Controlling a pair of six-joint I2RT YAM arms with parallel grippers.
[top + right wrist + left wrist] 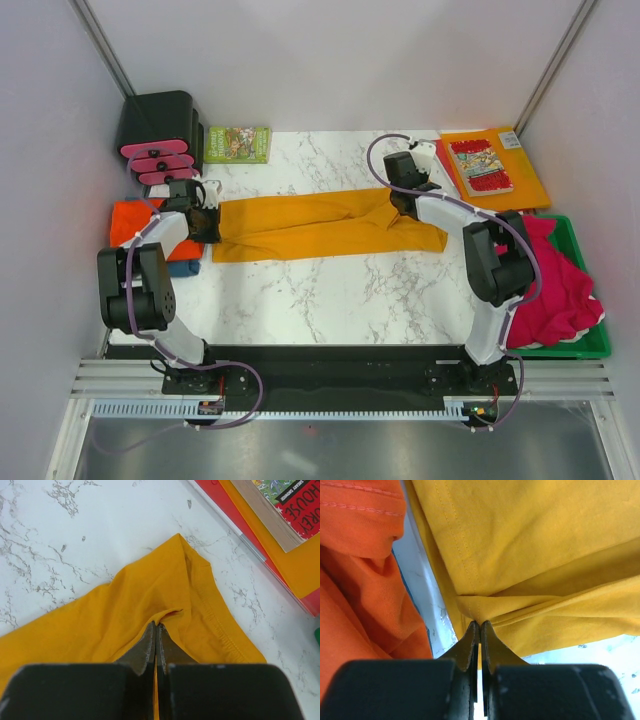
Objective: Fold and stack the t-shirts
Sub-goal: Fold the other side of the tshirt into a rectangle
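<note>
The mustard t-shirt (320, 226) lies stretched in a long band across the middle of the marble table. My left gripper (205, 225) is shut on its left end, pinching a fold of the cloth (540, 555) between the fingertips. My right gripper (402, 205) is shut on its right end, pinching a small fold of the mustard cloth (125, 620). A red-orange t-shirt (135, 222) lies folded at the far left on top of a blue one (186, 267); it fills the left of the left wrist view (360, 580). Crimson-pink shirts (555, 290) are heaped at the right.
A green bin (578, 345) holds the pink heap at the right edge. A flat orange folder (520, 175) with a comic book (480, 165) lies at the back right. A green book (238, 144) and a black stand with pink pads (158, 135) are at the back left.
</note>
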